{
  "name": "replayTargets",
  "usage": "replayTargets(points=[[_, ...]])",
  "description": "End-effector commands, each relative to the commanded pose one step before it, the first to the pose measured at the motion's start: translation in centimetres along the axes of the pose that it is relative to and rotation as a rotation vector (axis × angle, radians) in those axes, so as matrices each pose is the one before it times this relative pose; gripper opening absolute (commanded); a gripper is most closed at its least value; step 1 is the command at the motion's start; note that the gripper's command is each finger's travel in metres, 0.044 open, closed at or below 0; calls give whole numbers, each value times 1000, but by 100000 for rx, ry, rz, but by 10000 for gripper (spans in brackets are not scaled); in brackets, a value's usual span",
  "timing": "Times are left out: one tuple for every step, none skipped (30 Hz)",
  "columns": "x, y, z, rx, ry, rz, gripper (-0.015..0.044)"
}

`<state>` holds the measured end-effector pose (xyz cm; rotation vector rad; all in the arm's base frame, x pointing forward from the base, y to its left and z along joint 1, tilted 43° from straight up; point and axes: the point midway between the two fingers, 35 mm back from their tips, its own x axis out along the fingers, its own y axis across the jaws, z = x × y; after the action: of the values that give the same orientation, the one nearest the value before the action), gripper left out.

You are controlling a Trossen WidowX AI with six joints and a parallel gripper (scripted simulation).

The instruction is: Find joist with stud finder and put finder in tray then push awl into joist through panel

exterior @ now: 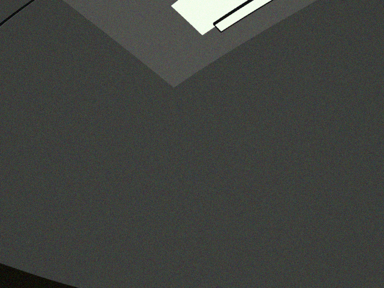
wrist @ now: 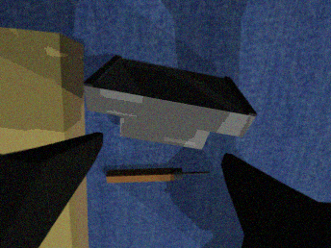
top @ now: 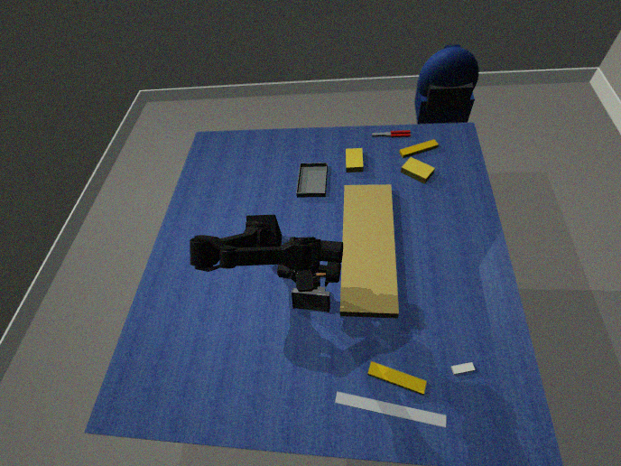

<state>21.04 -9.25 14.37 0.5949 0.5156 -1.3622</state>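
A black and grey stud finder (top: 310, 300) (wrist: 165, 117) lies on the blue mat (top: 200, 321), just left of the near end of the tan floor panel (top: 368, 240) (wrist: 34, 96). A thin orange-handled awl (top: 319, 274) (wrist: 141, 176) lies flat on the mat beside the stud finder. My gripper (top: 316, 278) (wrist: 164, 148) is open and empty. It hangs just above the awl and the stud finder, with the awl between the two fingers in the wrist view. A grey tray (top: 311, 179) stands empty behind the panel's far left corner.
Yellow blocks (top: 354, 158) (top: 419, 147) (top: 417, 169) and a red-handled screwdriver (top: 393, 133) lie past the panel's far end. Another yellow block (top: 396, 377), a white strip (top: 390, 409) and a small white piece (top: 462, 368) lie near the front. A blue object (top: 446, 85) stands at the back.
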Motion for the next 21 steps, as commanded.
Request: replayTargets(points=[[101,43,284,253,274,174,440],[129,13,-23,7,32,-9,440],[158,15,-27,8,37,-9,440],[158,14,-26,8,33,-8,440],[158,13,-25,7,30,-7,440],[158,12,-24,7,27,-6,440],[158,11,-23,7,24,-5,440],[158,10,-22,6,21,-4,440],[158,9,-21,6,18,-3,440],[164,8,-21,6,15,-2,440],[164,7,-20,5,11,-1,440],[164,6,-19,5,8,0,440],[164,4,-18,4,4,1,440],[163,3,-17,4,1,2,440],[163,2,-16,3,-3,3,440],[163,1,-15,2,-6,3,440],[163,0,-14,2,-10,4,440],[162,-2,-13,1,-14,5,440],[162,-3,-12,1,-17,6,440],[160,-5,-9,-3,-25,11,440],[160,-6,-8,-4,-28,12,440]])
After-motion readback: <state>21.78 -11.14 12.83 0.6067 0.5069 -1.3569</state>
